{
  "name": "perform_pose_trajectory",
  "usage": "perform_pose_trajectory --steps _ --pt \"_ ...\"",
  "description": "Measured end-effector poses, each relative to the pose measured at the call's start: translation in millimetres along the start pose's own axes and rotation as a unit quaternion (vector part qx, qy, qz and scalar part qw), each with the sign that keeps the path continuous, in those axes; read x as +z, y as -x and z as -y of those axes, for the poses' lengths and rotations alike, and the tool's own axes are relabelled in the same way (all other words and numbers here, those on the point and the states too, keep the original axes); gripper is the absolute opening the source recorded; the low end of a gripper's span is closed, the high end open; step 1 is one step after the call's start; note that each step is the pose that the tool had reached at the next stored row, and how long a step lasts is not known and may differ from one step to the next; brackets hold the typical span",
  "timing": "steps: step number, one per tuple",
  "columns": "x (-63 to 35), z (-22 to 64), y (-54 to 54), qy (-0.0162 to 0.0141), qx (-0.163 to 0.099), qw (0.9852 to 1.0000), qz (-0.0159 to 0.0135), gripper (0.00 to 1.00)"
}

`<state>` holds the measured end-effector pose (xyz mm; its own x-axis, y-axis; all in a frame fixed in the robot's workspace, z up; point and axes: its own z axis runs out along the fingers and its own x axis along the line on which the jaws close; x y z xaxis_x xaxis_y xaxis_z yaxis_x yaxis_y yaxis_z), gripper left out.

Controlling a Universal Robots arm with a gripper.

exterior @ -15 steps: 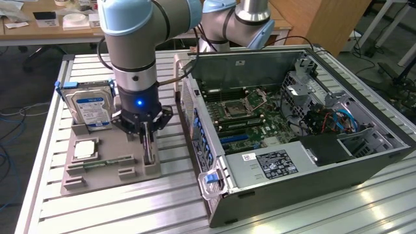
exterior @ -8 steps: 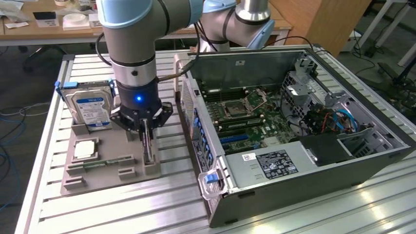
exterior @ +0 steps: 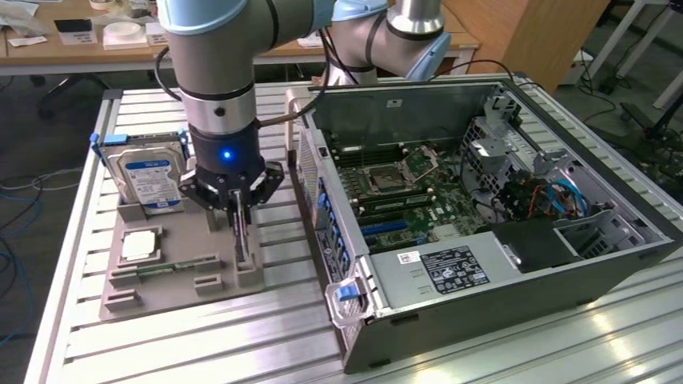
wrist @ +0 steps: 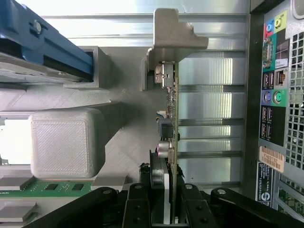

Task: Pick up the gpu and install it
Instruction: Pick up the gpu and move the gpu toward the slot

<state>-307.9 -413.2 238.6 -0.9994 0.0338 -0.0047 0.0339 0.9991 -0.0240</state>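
Logged hard drive (exterior: 149,180) upright at exterior view's left, in grey fixture (exterior: 176,276) on desk (exterior: 213,344). Found gpu (exterior: 245,250) standing on edge in fixture slot, metal bracket (wrist: 175,33) end towards hard drive. Saw gripper (exterior: 240,211) fingers (wrist: 137,209) clamped on gpu's upper edge. Noted open PC case (exterior: 597,264) rightmost, rear panel parallel to gpu's long axis.

We saw a grey tubular arm (exterior: 219,72) with pale blue caps (exterior: 203,16) at its joints and a thin black cable (exterior: 160,72) looping off its side; the black gripper (exterior: 239,228) bore a small glowing blue light (exterior: 225,154), and its linked fingers (wrist: 137,209) were jointed with round pins (wrist: 137,187)
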Motion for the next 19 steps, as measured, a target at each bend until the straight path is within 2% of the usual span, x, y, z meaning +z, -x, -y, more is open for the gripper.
perform_pose_trajectory --steps 8,19 --pt "-11.5 0.5 0.0 0.0051 0.000 1.0000 -0.0001 0.28" --pt "-33.4 1.1 0.1 0.0068 0.000 1.0000 -0.0002 0.28"
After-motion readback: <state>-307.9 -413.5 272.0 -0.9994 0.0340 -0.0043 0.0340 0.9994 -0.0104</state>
